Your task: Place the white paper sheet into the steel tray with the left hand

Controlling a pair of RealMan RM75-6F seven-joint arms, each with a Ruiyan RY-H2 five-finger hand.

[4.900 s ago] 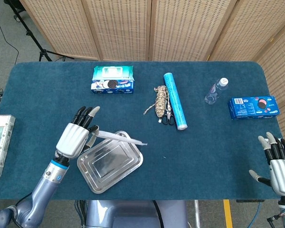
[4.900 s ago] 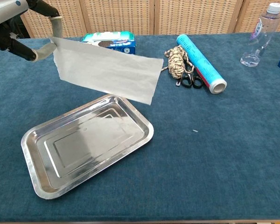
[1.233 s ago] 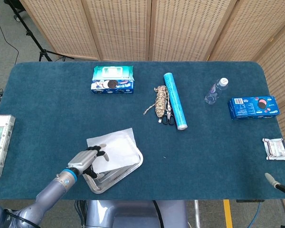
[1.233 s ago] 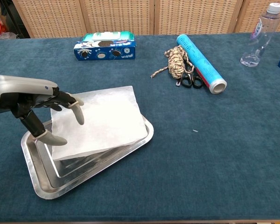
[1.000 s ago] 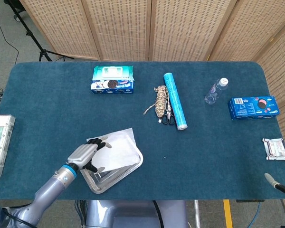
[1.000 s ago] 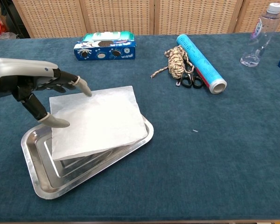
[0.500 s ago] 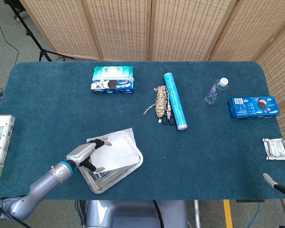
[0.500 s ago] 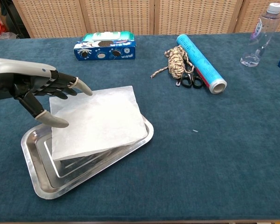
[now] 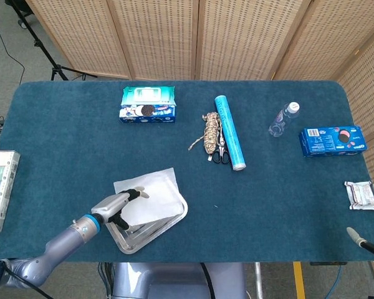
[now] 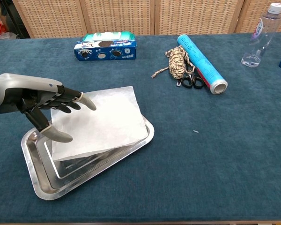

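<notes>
paper [image 10: 100,119] lies over steel tray [image 10: 44,185] near table's front left edge, far corner overhanging the rim | left robot hand [image 10: 42,105] lower than half a second ago, fingers spread, holding nothing, hovering at the sheet's left edge | i judge placement nearly done; sheet not yet flat inside

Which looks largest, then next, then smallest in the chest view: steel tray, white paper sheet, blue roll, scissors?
1. steel tray
2. white paper sheet, nearly as big
3. blue roll
4. scissors
The tray and sheet lie nearer the camera, which enlarges them in this view.
</notes>
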